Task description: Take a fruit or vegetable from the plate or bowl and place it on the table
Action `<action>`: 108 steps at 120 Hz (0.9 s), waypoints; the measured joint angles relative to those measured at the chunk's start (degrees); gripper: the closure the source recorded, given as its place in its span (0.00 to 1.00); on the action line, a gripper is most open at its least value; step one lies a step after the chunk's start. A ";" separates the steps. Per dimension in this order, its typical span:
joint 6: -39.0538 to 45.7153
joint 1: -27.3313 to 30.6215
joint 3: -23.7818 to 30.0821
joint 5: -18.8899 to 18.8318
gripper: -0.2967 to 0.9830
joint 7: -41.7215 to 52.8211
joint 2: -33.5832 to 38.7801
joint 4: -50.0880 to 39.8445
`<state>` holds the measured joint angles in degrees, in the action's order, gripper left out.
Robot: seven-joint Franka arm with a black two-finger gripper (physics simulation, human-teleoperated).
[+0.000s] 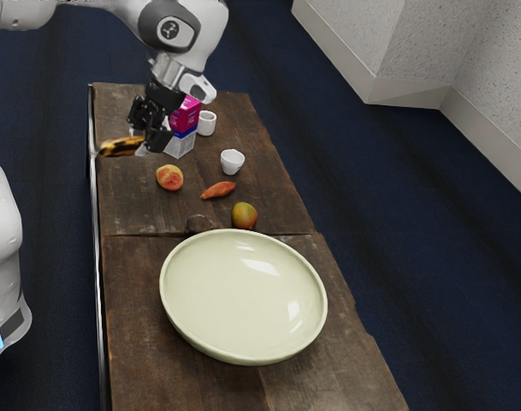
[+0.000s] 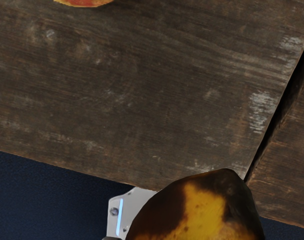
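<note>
My gripper (image 1: pixel 149 135) is over the far part of the table, close to its edge on the exterior view's left, and is shut on a spotted yellow-and-brown banana (image 1: pixel 121 146). In the wrist view the dark, blotched end of the banana (image 2: pixel 206 207) looms large at the lower edge. The wide pale-green plate (image 1: pixel 243 295) rests on the nearer half of the wooden table (image 1: pixel 136 342). Between gripper and plate lie a peach (image 1: pixel 169 177), an orange-red root vegetable (image 1: pixel 218 190), a green-red mango (image 1: pixel 244 215) and a dark round item (image 1: pixel 199 223).
A pink, blue and white carton (image 1: pixel 184 128) stands right beside my gripper, partly behind it. Two white cups, one farther back (image 1: pixel 206 123) and one nearer (image 1: pixel 232 162), are toward the exterior view's right. Bare wood (image 2: pixel 117 100) lies below my hand.
</note>
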<state>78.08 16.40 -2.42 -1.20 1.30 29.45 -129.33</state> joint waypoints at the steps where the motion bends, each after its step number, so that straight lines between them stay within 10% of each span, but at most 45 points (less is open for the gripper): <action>1: 0.30 0.06 0.01 -0.01 0.67 -0.04 -0.20 -0.03; 41: 11.20 0.47 0.10 0.26 0.66 -1.11 -6.75 -0.24; 71: 13.49 0.48 0.30 0.35 0.34 -1.55 -6.88 -0.09; 108: 14.85 0.48 0.16 0.76 0.25 -1.56 -6.88 0.01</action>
<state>92.93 16.88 -2.26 -0.44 -0.26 22.57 -129.32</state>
